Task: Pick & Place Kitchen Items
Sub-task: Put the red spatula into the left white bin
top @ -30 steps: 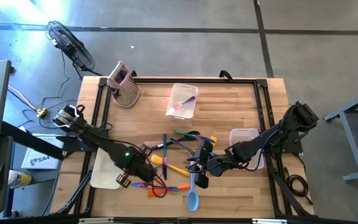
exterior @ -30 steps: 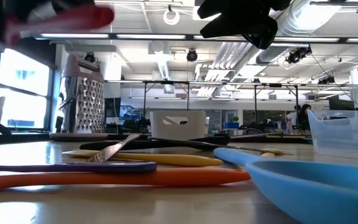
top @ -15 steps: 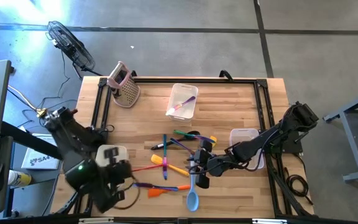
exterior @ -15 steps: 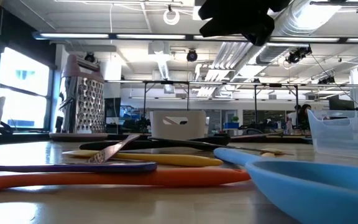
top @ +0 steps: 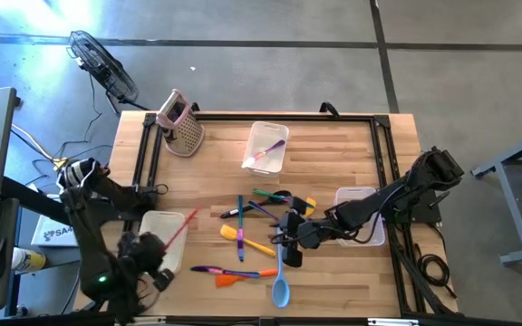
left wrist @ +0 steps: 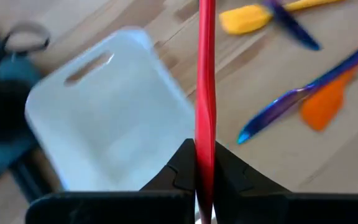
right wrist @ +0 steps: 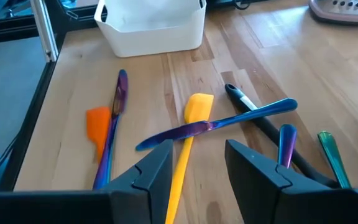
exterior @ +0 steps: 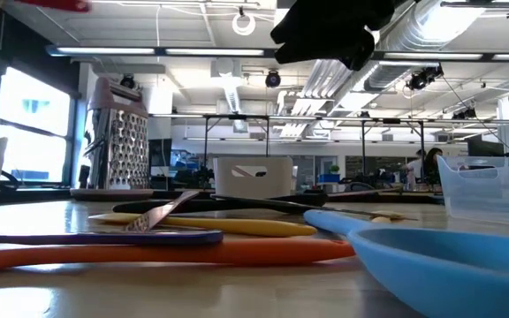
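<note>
Kitchen items (top: 252, 237), slim glossy plastic spatulas and spoons, lie scattered on the plank-wood desk (top: 333, 154) just beside the white rectangular bin (top: 159, 243). The left pincer (left wrist: 205, 186) is clamped on a thin red utensil (left wrist: 206, 81) raised above that bin. The right pincer (right wrist: 197, 165) hangs with fingers parted over a flat yellow spatula (right wrist: 190, 134), farther from the bin.
</note>
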{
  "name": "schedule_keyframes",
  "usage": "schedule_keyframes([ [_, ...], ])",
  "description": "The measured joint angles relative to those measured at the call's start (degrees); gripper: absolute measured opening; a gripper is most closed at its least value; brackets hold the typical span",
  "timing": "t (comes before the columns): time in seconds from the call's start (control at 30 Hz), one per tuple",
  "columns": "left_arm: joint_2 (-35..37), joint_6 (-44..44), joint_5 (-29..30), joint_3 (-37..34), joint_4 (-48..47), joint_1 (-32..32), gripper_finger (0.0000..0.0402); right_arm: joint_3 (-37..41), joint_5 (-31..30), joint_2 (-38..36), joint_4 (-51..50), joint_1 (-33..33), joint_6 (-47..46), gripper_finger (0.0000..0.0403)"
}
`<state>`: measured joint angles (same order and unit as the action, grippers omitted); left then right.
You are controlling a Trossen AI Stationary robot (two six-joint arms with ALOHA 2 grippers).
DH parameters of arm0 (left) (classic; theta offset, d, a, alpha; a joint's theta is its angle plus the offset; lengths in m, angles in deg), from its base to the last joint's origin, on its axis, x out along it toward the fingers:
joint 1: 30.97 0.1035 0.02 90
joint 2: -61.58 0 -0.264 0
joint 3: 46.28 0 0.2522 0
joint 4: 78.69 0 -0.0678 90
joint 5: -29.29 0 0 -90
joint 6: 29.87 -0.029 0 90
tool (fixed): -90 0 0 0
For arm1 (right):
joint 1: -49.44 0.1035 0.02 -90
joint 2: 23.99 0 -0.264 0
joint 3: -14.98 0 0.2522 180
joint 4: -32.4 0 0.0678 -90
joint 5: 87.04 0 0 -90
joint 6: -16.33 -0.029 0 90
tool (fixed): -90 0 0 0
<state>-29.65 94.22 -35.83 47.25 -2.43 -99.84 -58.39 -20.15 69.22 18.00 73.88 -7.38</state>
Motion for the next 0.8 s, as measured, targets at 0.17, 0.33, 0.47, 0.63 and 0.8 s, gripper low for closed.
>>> schedule_keyframes([
  [0.17,0.76,4.83,-5.49,-4.23,0.16,-4.98,0.0014,0.0,1.25,0.0,0.0,0.0,-0.1,0.014],
  [0.33,0.78,4.11,-2.4,-7.16,0.13,-4.5,0.0014,0.0,1.97,0.0,0.02,0.02,-1.95,0.014],
  [0.47,1.42,4.11,-4.43,-10.75,4.56,-4.73,0.0014,0.0,2.16,0.0,0.02,0.09,-3.78,0.014],
  [0.63,1.78,3.99,-3.72,-15.91,13.01,-4.65,0.0014,0.0,2.16,0.0,0.11,0.24,-5.13,0.014],
  [0.8,1.83,3.92,-6.28,-20.98,21.04,-4.67,0.0014,0.0,2.14,0.0,1.44,0.24,-6.4,0.014],
])
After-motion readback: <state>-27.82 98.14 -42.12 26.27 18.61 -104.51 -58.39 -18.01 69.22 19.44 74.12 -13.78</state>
